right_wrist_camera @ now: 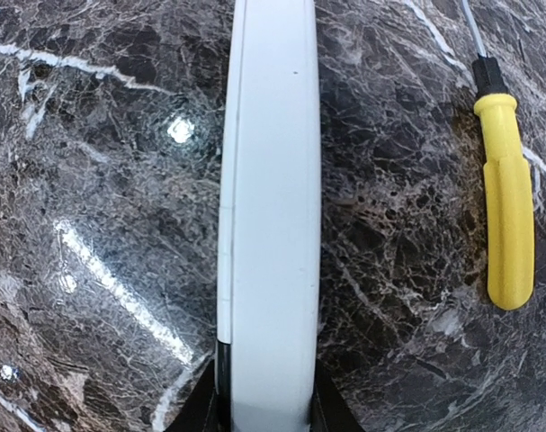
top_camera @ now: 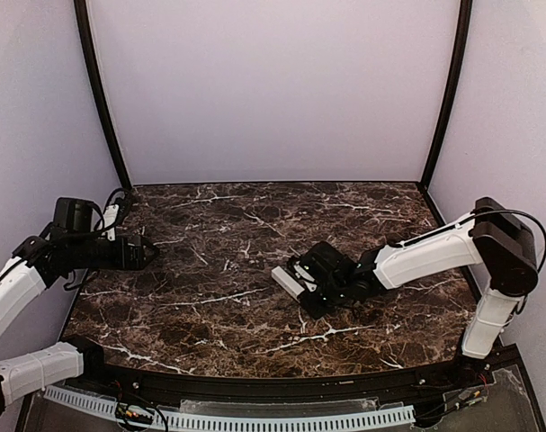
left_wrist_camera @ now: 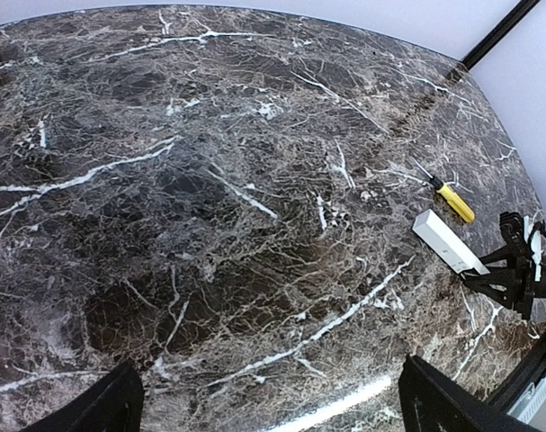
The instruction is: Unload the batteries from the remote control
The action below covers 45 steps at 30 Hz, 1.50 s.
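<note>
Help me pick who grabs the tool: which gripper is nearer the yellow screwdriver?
Right. The right gripper, shut on the remote control, sits just beside the yellow screwdriver. The left gripper hangs open far across the table, at its left edge.

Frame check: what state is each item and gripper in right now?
remote control: held at one end in the right gripper, no battery showing.
right gripper: shut on the remote control.
left gripper: open, empty.
screwdriver: lying flat on the table, untouched.
</note>
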Tool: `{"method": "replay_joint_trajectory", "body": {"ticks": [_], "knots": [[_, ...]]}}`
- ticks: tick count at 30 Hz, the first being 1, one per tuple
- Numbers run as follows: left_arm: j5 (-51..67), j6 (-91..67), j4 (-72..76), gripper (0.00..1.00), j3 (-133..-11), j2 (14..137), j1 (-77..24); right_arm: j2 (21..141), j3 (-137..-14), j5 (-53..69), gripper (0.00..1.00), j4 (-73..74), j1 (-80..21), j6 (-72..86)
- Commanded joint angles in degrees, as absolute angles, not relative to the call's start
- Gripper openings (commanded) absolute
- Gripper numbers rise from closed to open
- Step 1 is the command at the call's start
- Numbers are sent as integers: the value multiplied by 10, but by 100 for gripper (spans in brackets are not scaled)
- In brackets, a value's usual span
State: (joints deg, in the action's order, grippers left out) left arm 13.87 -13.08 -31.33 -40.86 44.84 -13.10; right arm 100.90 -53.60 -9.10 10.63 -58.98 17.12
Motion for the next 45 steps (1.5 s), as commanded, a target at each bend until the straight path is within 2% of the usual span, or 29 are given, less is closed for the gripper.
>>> {"method": "replay_joint_trajectory", "body": {"ticks": [1, 10, 14, 25, 42, 45], "knots": [[200, -128, -297, 100, -428, 463, -134, 1009, -570, -110, 8, 106, -596, 132], [403, -198, -188, 100, -439, 499, -137, 971, -600, -122, 8, 59, -595, 62], [451, -216, -147, 100, -454, 538, -157, 940, -602, -106, 8, 28, -595, 6], [487, -234, -74, 100, -514, 648, -243, 857, -597, -65, 9, -15, -597, -119], [440, -261, -2, 85, -591, 765, -316, 831, -584, -53, 9, -5, -621, -135], [446, -259, -2, 79, -599, 775, -319, 831, -585, -57, 9, -5, -624, -136]]}}
